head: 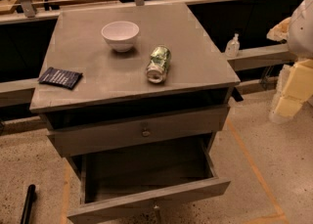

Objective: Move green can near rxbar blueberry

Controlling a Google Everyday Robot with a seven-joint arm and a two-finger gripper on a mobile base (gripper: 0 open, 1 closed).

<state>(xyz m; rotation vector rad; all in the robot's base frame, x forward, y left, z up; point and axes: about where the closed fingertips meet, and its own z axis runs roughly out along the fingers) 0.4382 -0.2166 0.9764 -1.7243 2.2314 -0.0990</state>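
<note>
A green can [158, 63] was pictured lying on its side, right of centre on a grey cabinet top [200, 66], its silver end turned toward the camera. It lay just in front and to the right of a white bowl [120, 35]. The rxbar blueberry [60, 77] was laid flat at the top's front-left edge, well apart from the can. The lowest drawer [146, 191] was seen pulled open below.

The gripper was shown at the right edge of the frame, fully open and holding nothing. A pale rounded form [303, 22] at the right edge was the robot's right arm and gripper.

The task was judged not yet begun, with the reach to the can in hand. A grasp across the can's rolling body would be called for, then a carry leftward past the bowl to a spot beside the bar.
</note>
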